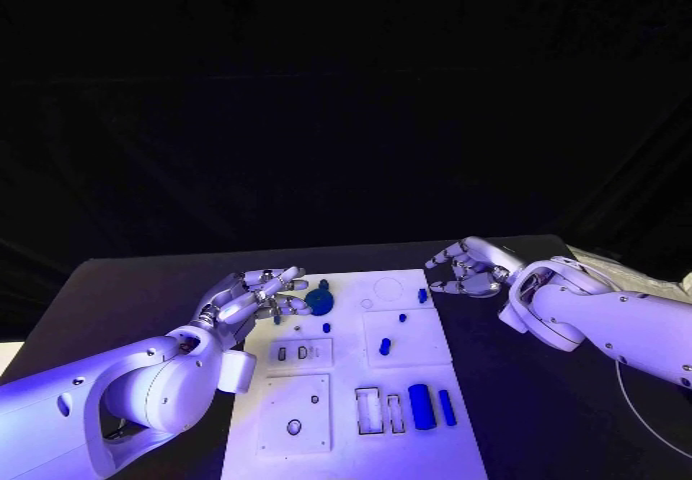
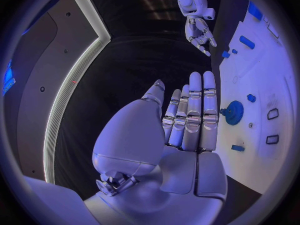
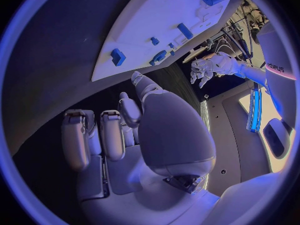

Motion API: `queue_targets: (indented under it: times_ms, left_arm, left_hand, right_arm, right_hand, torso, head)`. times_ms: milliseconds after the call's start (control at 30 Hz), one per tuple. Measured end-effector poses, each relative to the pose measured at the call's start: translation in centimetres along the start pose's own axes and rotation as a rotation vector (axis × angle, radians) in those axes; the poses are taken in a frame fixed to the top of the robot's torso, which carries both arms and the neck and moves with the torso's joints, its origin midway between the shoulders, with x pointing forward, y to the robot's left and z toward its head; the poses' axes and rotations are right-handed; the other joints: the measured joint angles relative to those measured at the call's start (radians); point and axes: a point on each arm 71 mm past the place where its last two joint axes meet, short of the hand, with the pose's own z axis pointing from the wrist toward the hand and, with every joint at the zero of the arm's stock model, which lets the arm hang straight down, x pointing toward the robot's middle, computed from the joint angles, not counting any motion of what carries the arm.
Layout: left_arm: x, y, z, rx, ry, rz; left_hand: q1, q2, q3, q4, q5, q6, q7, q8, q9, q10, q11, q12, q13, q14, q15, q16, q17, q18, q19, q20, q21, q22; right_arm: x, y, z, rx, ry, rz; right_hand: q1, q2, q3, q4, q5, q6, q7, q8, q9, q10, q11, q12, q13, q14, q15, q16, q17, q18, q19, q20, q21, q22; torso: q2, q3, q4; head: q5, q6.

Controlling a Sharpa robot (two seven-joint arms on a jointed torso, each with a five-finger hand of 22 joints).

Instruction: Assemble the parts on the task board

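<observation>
the white task board (image 1: 361, 395) is laid in the middle of the black desk (image 1: 130, 290). the left robot hand (image 1: 260, 296) is held at the board's far left edge, its fingers stretched out straight and side by side, with nothing gripped; in the left wrist view the fingers (image 2: 195, 110) are seen extended, just beside a blue gear (image 2: 234, 112) that lies on the board. the right robot hand (image 1: 464, 268) is held over the desk just beyond the board's far right corner, its fingers loosely curled and apart, with nothing held. a small blue block (image 1: 423, 295) is seen at the board's far right edge, near that hand. a blue peg (image 1: 385, 346) lies mid-board. at the near right, a blue cylinder (image 1: 420, 405) and a thinner blue bar (image 1: 447, 407) are laid side by side.
</observation>
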Motion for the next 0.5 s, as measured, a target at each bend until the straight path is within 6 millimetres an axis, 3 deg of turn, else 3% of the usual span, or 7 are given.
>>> queue_targets:
  times_ms: [500]
  left_arm:
    - [0.0,0.1,0.1,0.001,0.002,0.005]
  left_hand:
    - [0.0,0.0,0.0,0.0,0.0,0.0,0.0,0.0,0.0,0.0,0.0,0.0,0.0,0.0,0.0,0.0,0.0,0.0,0.0,0.0,0.0,0.0]
  right_arm:
    - [1.9,-0.7,0.7,0.021,0.052,-0.017]
  right_hand:
    - [-0.005,-0.005,-0.012,0.002,0.0,-0.013,0.002,-0.004,-0.002,-0.006,0.001,-0.009,-0.007,0.0,0.0,0.0,0.0,0.0,0.0,0.0,-0.004,0.0]
  torso:
    - [0.001,0.0,0.0011]
  head:
    - [0.007,-0.006]
